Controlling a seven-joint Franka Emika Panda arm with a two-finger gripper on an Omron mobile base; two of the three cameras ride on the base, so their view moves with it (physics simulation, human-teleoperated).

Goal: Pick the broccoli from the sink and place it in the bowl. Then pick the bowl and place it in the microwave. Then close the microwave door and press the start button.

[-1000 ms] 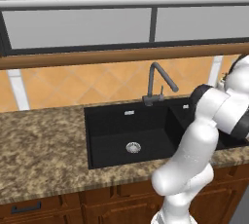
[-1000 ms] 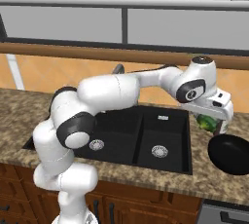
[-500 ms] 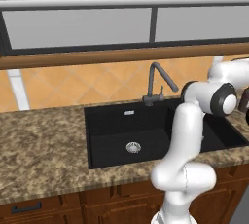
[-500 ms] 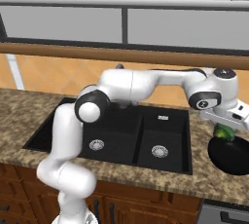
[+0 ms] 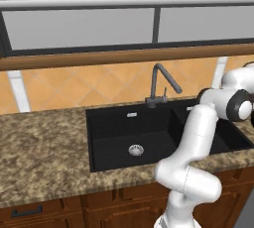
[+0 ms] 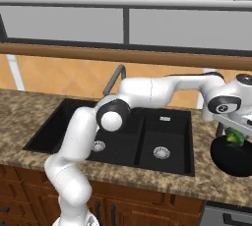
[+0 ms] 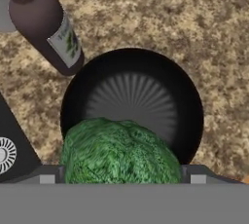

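My gripper is shut on the broccoli, a bumpy bright-green lump. It hangs just over the near part of the black bowl, which stands on the speckled counter right of the sink. In the hand view the broccoli sits between the two fingertips of the gripper and covers the near part of the bowl. The black double-basin sink lies to the left, with round silver drains.
A dark bottle with a pale label stands on the counter close beside the bowl. The dark angled faucet rises behind the sink. A corner of the sink with a drain shows at the hand view's left edge.
The arm has swung to the right, carrying the broccoli from beside the sink's right edge to above the bowl. The bowl has stayed in place.
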